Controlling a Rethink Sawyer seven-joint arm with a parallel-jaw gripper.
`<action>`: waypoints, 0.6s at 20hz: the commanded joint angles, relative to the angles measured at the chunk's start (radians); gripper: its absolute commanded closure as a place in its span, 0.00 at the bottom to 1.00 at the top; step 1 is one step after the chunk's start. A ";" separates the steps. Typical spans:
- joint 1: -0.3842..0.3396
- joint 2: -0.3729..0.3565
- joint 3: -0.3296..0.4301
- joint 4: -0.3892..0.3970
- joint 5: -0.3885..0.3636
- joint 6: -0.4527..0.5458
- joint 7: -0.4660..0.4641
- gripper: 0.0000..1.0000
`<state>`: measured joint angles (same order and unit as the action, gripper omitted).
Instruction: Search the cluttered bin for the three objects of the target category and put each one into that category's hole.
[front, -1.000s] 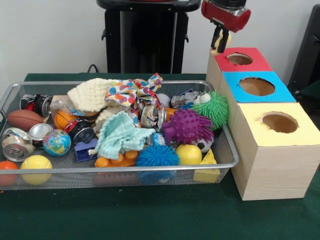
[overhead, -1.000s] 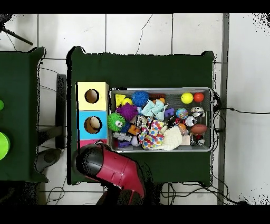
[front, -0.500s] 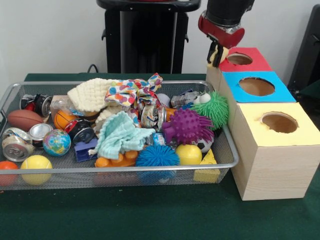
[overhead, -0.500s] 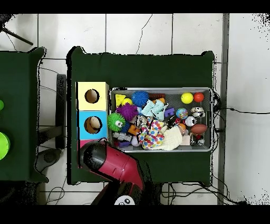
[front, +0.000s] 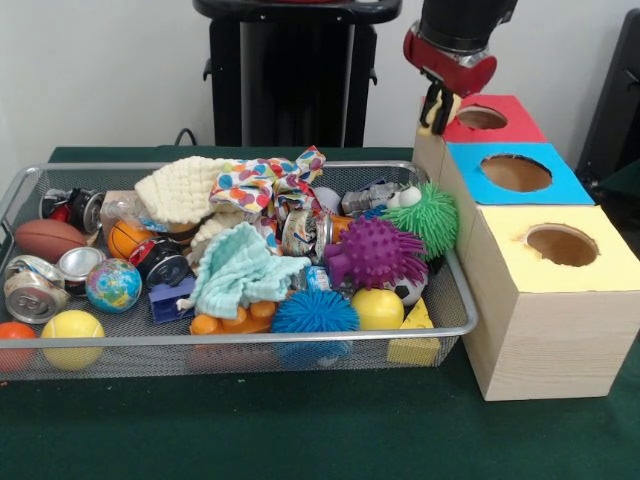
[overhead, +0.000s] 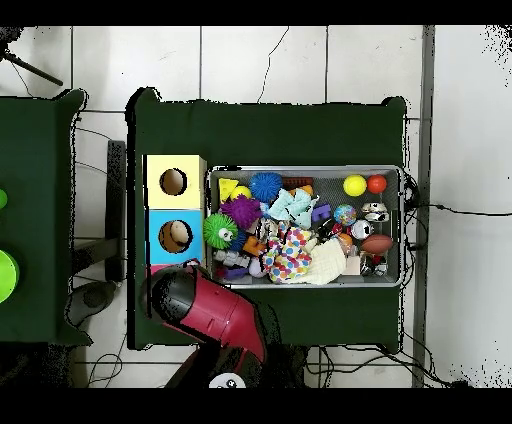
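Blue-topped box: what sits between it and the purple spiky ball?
In the front view, the green spiky ball lies between the blue-topped box and the purple spiky ball, against the bin's wall.

Claw (front: 438, 112) beside red box (front: 470, 125) — cluttered mesh bin (front: 240, 340), blue (front: 510, 180) and yellow boxes (front: 545, 300).

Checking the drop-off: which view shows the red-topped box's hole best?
The front view: the red-topped box shows its hole openly beside the gripper. Overhead, the arm covers nearly all of that box.
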<state>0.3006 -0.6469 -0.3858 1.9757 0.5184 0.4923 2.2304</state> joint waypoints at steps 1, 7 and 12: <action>0.053 0.015 0.016 -0.141 0.057 0.180 0.389 1.00; 0.055 0.020 0.010 -0.157 0.058 0.207 0.392 1.00; 0.049 0.025 0.024 -0.156 0.063 0.191 0.395 1.00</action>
<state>0.3627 -0.6468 -0.4128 1.8871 0.5254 0.6148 2.3390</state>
